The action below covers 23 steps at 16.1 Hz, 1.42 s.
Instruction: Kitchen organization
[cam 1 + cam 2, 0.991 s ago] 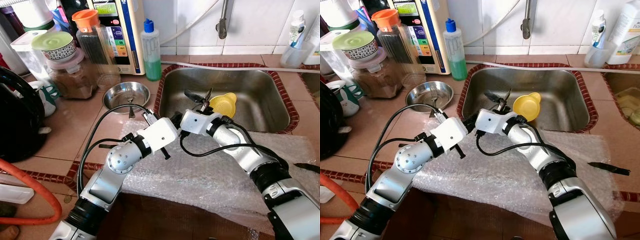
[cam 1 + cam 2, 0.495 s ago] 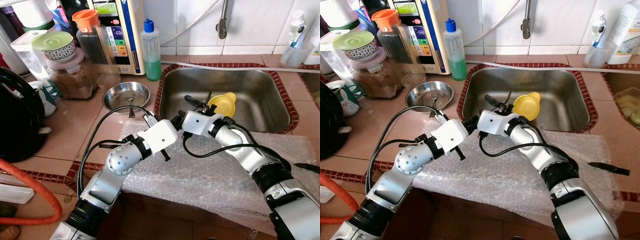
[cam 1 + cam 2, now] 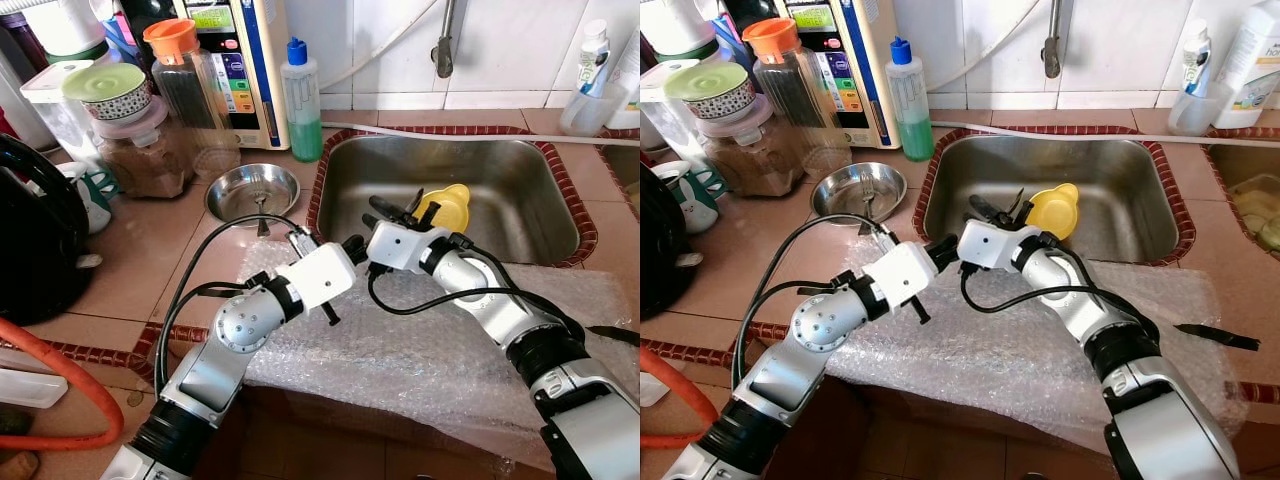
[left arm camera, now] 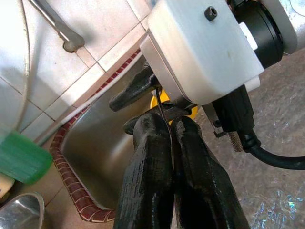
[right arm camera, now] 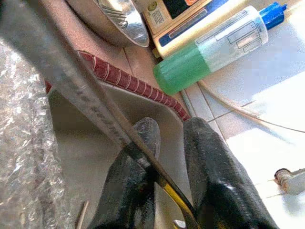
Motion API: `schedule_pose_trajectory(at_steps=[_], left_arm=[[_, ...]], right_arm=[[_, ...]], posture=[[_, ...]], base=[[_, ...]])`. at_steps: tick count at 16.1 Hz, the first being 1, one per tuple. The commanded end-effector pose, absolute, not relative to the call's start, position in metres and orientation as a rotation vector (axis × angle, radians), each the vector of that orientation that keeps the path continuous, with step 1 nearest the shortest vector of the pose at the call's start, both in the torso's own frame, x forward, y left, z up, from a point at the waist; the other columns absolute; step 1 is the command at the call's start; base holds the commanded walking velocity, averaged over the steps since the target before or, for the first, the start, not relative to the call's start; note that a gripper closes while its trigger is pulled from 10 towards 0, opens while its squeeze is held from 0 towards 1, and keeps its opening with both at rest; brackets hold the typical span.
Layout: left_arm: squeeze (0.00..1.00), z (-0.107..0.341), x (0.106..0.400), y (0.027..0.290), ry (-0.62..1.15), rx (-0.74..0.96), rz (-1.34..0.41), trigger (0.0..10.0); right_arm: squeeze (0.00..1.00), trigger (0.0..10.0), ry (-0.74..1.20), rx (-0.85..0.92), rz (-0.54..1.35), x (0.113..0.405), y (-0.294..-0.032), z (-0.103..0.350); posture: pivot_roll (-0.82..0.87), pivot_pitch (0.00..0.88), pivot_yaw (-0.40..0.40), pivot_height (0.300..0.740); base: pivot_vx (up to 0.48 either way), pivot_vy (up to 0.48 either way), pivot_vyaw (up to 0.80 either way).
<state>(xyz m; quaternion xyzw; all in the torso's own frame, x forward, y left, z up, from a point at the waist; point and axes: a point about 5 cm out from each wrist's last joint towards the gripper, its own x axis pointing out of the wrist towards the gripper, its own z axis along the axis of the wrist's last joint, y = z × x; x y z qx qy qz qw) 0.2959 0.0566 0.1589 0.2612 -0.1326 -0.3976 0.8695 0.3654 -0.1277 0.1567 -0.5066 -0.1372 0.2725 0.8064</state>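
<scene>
From the left eye, both arms are reaching over the sheet of bubble wrap [image 3: 420, 345] lying on the tiled counter in front of the steel sink [image 3: 520, 200]. The right gripper [image 3: 400, 208] is hanging just over the sink's near edge, beside the yellow cup [image 3: 447, 205] that is sitting inside the basin. The left gripper [image 3: 352, 247] is pointing close against the right wrist housing.

Over to the right eye: the small steel bowl [image 3: 858, 190] is resting on the counter left of the sink, the green soap bottle [image 3: 910, 100] is standing behind it, and a dark knife [image 3: 1212, 336] is lying on the wrap's far right edge.

Left wrist camera now: the two black fingers [image 4: 152, 176] are pressing together, and the thin edge of a flat metal utensil is running right at their seam, though whether they are pinching it I cannot tell.

Right wrist camera: its fingers [image 5: 138, 186] are standing slightly apart, with a flat metal utensil [image 5: 71, 90] crossing at one fingertip; whether it is gripped, I cannot tell.
</scene>
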Motion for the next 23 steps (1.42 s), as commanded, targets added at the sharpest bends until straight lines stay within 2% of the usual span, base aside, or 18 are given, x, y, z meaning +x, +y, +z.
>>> schedule_pose_trajectory(at_steps=[1, 3, 4, 9, 13, 16, 18, 23], left_arm=[[0.00, 0.171, 0.301, 0.062, -0.325, 0.559, -0.780, 10.0], [0.00, 0.171, 0.302, 0.063, -0.327, 0.550, -0.773, 10.0], [1.00, 0.172, 0.302, 0.063, -0.329, 0.547, -0.771, 10.0], [1.00, 0.172, 0.299, 0.060, -0.327, 0.500, -0.797, 10.0], [1.00, 0.172, 0.298, 0.061, -0.324, 0.475, -0.793, 10.0], [1.00, 0.169, 0.299, 0.063, -0.288, 0.437, -0.787, 10.0], [1.00, 0.167, 0.302, 0.065, -0.233, 0.371, -0.764, 10.0], [1.00, 0.167, 0.314, 0.068, -0.186, 0.363, -0.738, 10.0]], right_arm=[[0.00, 0.0, -0.261, -1.076, 0.621, 0.361, -0.126, 0.146], [0.00, 0.0, -0.266, -1.071, 0.619, 0.361, -0.127, 0.147], [0.00, 0.0, -0.272, -1.069, 0.617, 0.361, -0.127, 0.149], [0.00, 0.0, -0.278, -1.075, 0.610, 0.362, -0.127, 0.150], [0.00, 0.0, -0.241, -1.111, 0.582, 0.366, -0.141, 0.150], [0.00, 0.0, -0.165, -1.149, 0.477, 0.373, -0.177, 0.156], [0.00, 0.0, -0.138, -1.149, 0.424, 0.376, -0.192, 0.161], [0.00, 0.0, -0.105, -1.118, 0.290, 0.381, -0.221, 0.176]], posture=[[-0.28, 0.090, 0.127, 0.740], [-0.29, 0.090, 0.126, 0.740], [-0.29, 0.090, 0.126, 0.740], [-0.29, 0.089, 0.125, 0.740], [-0.28, 0.090, 0.124, 0.740], [-0.28, 0.092, 0.126, 0.740], [-0.28, 0.091, 0.130, 0.740], [-0.28, 0.088, 0.134, 0.740]], base=[[0.000, 0.000, 0.00], [0.000, 0.000, 0.00], [0.000, 0.000, 0.00], [0.000, 0.000, 0.00], [0.000, 0.000, 0.00], [0.000, 0.000, 0.00], [0.000, 0.000, 0.00], [0.000, 0.000, 0.00]])
